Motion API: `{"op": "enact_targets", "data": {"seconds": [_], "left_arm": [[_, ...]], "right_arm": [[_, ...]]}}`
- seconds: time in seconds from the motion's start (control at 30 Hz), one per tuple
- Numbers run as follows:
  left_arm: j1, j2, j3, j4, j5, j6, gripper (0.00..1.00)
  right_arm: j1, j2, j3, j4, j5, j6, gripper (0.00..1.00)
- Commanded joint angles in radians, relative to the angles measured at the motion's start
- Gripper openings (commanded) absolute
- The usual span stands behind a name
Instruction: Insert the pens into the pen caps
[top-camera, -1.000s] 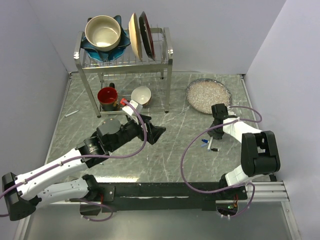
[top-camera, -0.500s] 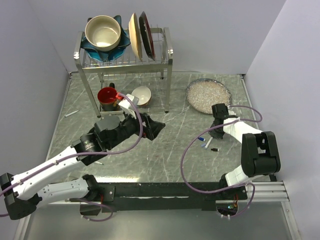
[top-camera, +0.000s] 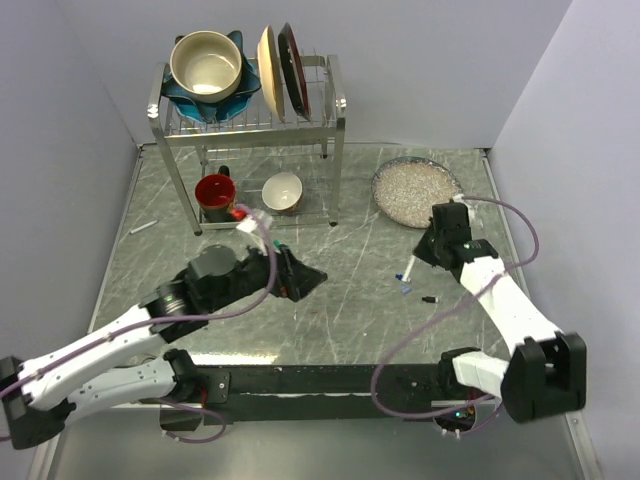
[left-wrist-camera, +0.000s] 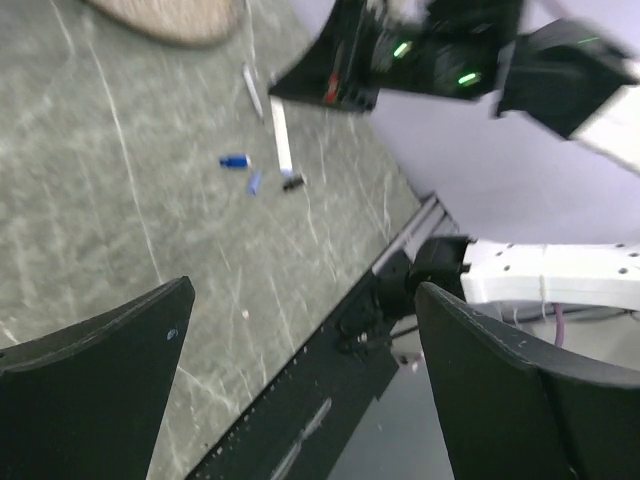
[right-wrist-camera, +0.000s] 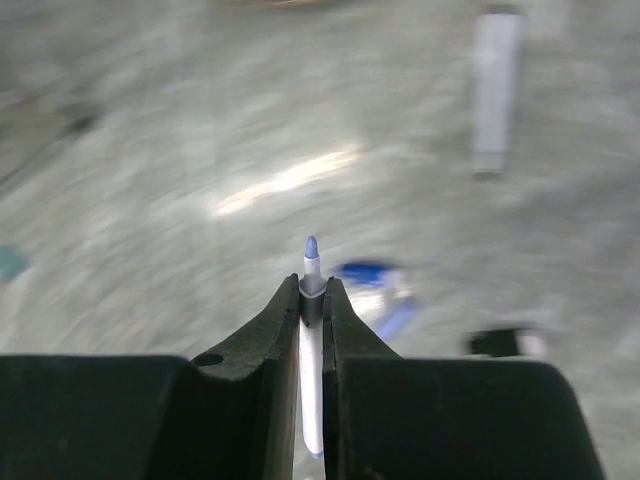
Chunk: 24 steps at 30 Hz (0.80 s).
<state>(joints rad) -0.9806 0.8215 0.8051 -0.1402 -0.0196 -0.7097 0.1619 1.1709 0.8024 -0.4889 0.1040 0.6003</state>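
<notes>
Right gripper (right-wrist-camera: 311, 292): jaws clamped on a white pen (right-wrist-camera: 311, 385), blue tip projecting forward above the table (right-wrist-camera: 150, 150). Blue cap (right-wrist-camera: 368, 276) lies just beyond the tip, black cap (right-wrist-camera: 500, 342) near it, second pen (right-wrist-camera: 497, 90) farther off. Left gripper (left-wrist-camera: 305, 300) stands wide open, empty. Likely risk: the loose, unsupported cap skids or rolls if the tip meets it off-axis.

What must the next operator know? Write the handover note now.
Left gripper: open, empty, over mid-table.
Right gripper: shut on the blue-tipped pen.
Blue cap and black cap lie loose on the table just ahead of it. A second pen lies farther off, and a likely third pen at far left.
Done: nothing capped.
Left: all three pens. Teal cap not clearly seen.
</notes>
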Motion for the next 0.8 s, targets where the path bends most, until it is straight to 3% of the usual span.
{"op": "enact_targets", "data": {"seconds": [0.0,0.23,0.5,0.77], "left_arm": [[-0.003,0.109,-0.001,0.08,0.128,-0.034,0.97],[-0.003,0.315,0.052,0.165,0.156,-0.04,0.87],[-0.001,0.464,0.098,0.329,0.263,-0.043,0.74],[-0.001,0.536,0.134,0.39,0.311,-0.073,0.69]], "right_arm": [[0.112,-0.126,-0.005,0.108,-0.196,0.004,0.0],[0.281,-0.312,-0.06,0.268,-0.296,0.148,0.0],[0.309,-0.419,-0.123,0.343,-0.365,0.237,0.0],[0.318,-0.453,-0.173,0.389,-0.369,0.263,0.0]]}}
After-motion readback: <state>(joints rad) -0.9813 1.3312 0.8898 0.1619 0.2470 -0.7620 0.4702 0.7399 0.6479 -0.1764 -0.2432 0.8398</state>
